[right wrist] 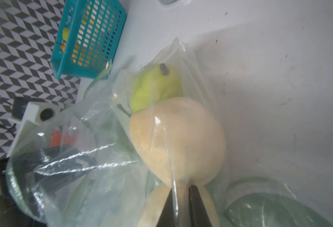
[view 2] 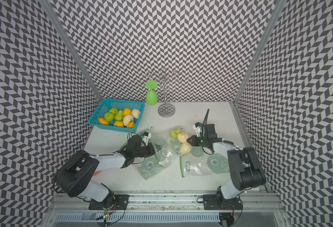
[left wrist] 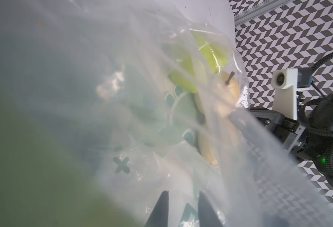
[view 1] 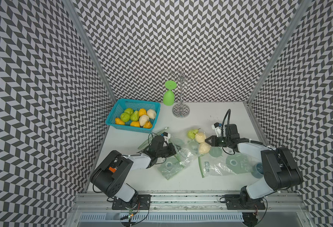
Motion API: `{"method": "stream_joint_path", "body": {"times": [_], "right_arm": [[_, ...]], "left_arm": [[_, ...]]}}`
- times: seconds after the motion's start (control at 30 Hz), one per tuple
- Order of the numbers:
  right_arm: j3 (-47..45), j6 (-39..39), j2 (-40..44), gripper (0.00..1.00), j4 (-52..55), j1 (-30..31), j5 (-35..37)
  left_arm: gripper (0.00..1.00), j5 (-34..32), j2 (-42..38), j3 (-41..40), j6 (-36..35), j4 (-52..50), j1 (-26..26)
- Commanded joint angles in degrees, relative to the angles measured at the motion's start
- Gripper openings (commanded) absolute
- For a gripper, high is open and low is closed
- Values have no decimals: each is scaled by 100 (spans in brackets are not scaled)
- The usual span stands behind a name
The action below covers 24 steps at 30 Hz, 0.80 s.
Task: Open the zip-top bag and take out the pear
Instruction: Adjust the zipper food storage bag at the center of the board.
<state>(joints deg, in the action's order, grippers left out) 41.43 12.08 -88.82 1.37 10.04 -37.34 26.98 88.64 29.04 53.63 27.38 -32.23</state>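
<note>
Opening zip-top bag (right wrist: 183, 59) | your right fingers (right wrist: 167, 212) pinch its film; left fingers (left wrist: 161, 208) narrow, grip unclear | next: pull mouth apart

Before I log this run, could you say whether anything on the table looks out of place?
Spare zip-top bags lie crumpled and overlapping beside the pear bag mid-table, and a blue cup-like object sits half hidden behind the right arm.

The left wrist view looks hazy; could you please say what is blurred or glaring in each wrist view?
Left wrist view: the bag, close to the lens, is a grey-green blur. Right wrist view: sharper, with white glare streaks on the bag.
</note>
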Motion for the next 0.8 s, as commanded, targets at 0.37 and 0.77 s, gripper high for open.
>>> {"method": "stream_joint_path", "body": {"times": [0.37, 0.77], "right_arm": [[513, -155, 1513, 5, 842, 645, -180], [1000, -301, 2231, 5, 1523, 651, 124]], "left_arm": [[22, -424, 1227, -212, -232, 580, -3], [21, -528, 1571, -315, -247, 944, -16]]}}
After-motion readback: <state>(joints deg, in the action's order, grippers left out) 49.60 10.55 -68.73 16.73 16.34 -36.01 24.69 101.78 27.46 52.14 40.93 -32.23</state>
